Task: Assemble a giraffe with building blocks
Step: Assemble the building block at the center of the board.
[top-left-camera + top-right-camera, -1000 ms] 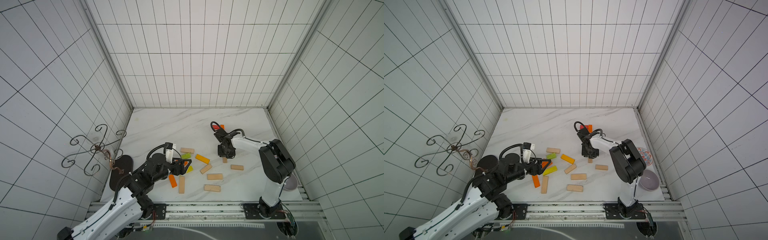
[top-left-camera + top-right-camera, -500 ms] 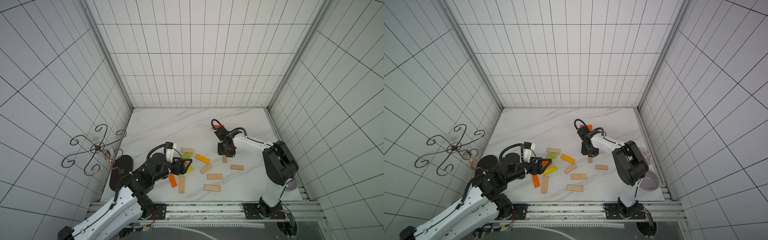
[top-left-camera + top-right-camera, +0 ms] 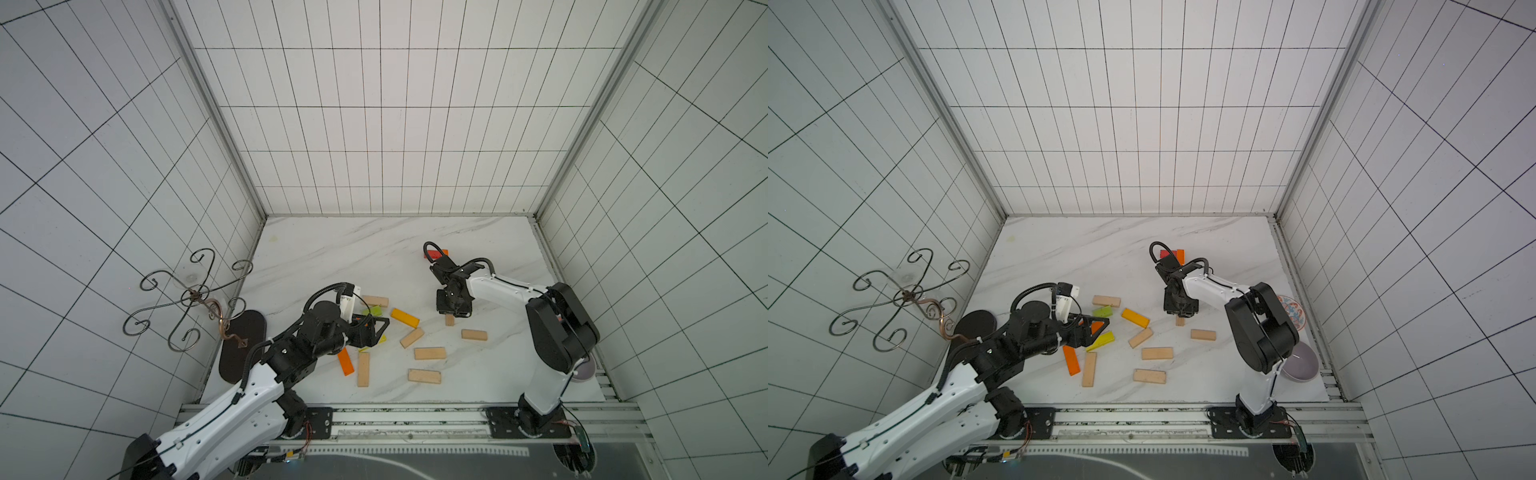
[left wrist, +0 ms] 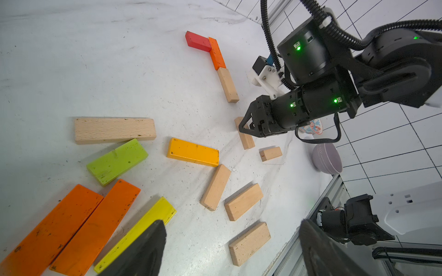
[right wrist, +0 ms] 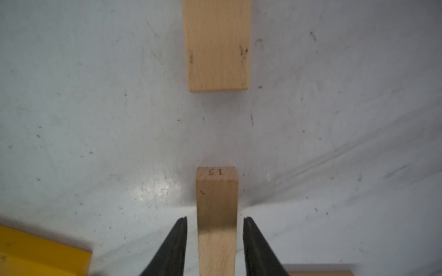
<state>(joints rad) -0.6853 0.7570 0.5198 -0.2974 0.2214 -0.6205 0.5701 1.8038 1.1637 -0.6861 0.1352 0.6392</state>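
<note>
A red block [image 4: 197,41], an orange block [image 4: 217,56] and a wood block [image 4: 228,84] lie end to end in an L at the back right of the marble table [image 3: 332,257]. My right gripper [image 5: 215,221] points down over a narrow wood block marked 15 [image 5: 217,205], in line with that chain. Its jaws straddle the block with a gap on each side, so it is open. In both top views the block's end [image 3: 449,320] [image 3: 1180,320] pokes out under it. My left gripper [image 4: 230,223] hangs wide open above a yellow block [image 4: 143,229] and two orange blocks [image 4: 71,224].
A green block [image 4: 117,161], an amber block [image 4: 193,151] and several loose wood blocks [image 3: 430,353] lie scattered mid-table. A purple bowl [image 3: 1302,365] and a patterned plate [image 3: 1292,311] sit at the right edge. A wire scroll stand [image 3: 191,295] on a dark oval base stands left.
My right arm has shifted slightly toward the front, its gripper staying over the narrow wood block. The left arm has shifted slightly to the right.
</note>
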